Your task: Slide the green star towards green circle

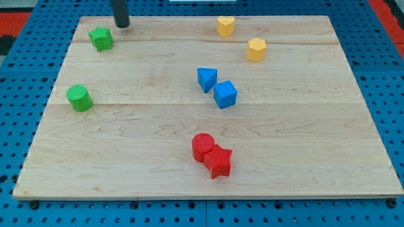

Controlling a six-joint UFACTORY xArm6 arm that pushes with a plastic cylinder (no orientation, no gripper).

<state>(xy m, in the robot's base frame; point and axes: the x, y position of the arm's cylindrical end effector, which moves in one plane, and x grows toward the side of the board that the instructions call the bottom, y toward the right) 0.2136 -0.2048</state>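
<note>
A: Status? Biggest thing first.

B: Wooden bench [303, 164], pale planks, sitting on a blue pegboard [385, 75]. Eight blocks on it. Arm itself is out of shot, only the dark rod shows at the view's top left.

A: Jaws?

B: None on this rig. It ends in a plain rod, so nothing to open, nothing held. The tip [122, 26] is down on the bench near the top edge.

A: Blocks?

B: Paired by colour. Red circle [202, 146] touching red star [219, 161], low centre. Blue triangle [206, 79] just beside blue cube [225, 94], middle. Yellow heart-ish block [225, 26] and yellow hexagon [256, 49], top right, apart from each other.

A: Task pieces?

B: Green star [100, 38] at top left, green circle [79, 98] below it and slightly left, well apart. Nothing between them.

A: Key geometry?

B: Star lies just left of and a bit below the tip, close, not touching as far as I can tell. Circle is down the view from the star. So the tip is on the upper-right side of the star, roughly opposite the circle. My read: a push down and slightly left should carry it towards the circle. Risk is an off-centre hit making the star spin or slip sideways.
</note>
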